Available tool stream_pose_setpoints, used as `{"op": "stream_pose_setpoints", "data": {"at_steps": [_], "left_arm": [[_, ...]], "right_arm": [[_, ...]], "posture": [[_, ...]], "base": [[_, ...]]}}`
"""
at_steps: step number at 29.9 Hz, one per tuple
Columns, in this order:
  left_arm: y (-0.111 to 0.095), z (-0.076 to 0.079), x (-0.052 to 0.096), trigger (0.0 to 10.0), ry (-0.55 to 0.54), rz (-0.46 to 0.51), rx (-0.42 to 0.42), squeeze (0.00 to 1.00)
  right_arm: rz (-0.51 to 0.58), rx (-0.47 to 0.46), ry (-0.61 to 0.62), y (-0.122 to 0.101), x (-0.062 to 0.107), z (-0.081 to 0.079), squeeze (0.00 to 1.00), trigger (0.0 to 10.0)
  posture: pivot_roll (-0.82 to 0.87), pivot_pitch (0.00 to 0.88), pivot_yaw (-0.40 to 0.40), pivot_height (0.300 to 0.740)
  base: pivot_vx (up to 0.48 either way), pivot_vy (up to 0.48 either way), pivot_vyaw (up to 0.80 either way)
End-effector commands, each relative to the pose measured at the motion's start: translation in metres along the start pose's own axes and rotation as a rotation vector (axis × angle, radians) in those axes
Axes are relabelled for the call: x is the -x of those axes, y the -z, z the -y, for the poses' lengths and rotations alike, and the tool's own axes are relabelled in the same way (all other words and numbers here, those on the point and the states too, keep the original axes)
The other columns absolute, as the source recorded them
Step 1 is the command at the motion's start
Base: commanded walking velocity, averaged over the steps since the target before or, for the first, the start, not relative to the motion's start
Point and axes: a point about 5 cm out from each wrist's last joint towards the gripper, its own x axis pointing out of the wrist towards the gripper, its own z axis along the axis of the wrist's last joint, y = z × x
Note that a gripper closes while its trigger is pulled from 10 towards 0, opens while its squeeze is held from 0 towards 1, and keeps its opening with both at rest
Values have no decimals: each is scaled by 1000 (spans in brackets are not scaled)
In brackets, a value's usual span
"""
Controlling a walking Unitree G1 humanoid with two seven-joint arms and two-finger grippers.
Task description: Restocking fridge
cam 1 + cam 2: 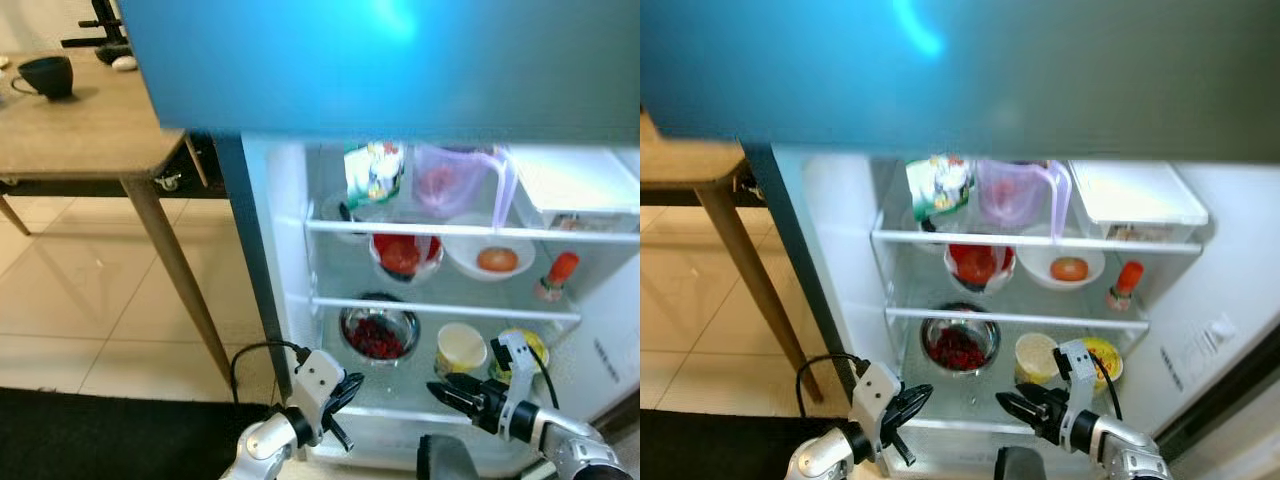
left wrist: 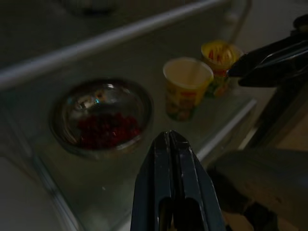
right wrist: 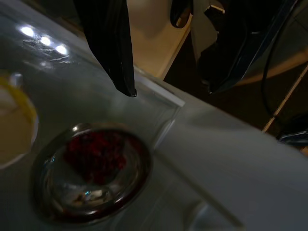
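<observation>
The fridge stands open in front of me. On its lower glass shelf are a steel bowl of red berries, a yellow paper cup and a yellow-topped tub. My left gripper hovers at the shelf's front left edge, in front of the bowl, with its fingers pressed shut and nothing in them. My right gripper is low at the shelf's front, below the paper cup. It points left toward the other gripper, shut and holding nothing.
The middle shelf holds a bowl of red food, a white bowl with an orange fruit and a red-capped bottle. Above are a carton, a pitcher and a white box. A wooden table stands to the left.
</observation>
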Motion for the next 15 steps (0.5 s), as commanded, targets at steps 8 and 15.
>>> {"op": "stream_pose_setpoints", "data": {"at_steps": [8, 15], "left_arm": [[-17, -8, -19, 10000, -14, 7, 9, 0], [-21, -6, -23, 10000, 6, 15, -8, 0]], "right_arm": [[-24, -45, 104, 10, 2, 6, 0, 10000], [16, -106, 98, 10, 5, 8, 0, 10000]], "posture": [[-87, 0, -5, 629], [-87, 0, -5, 648]], "base": [[0, 0, 0], [0, 0, 0]]}}
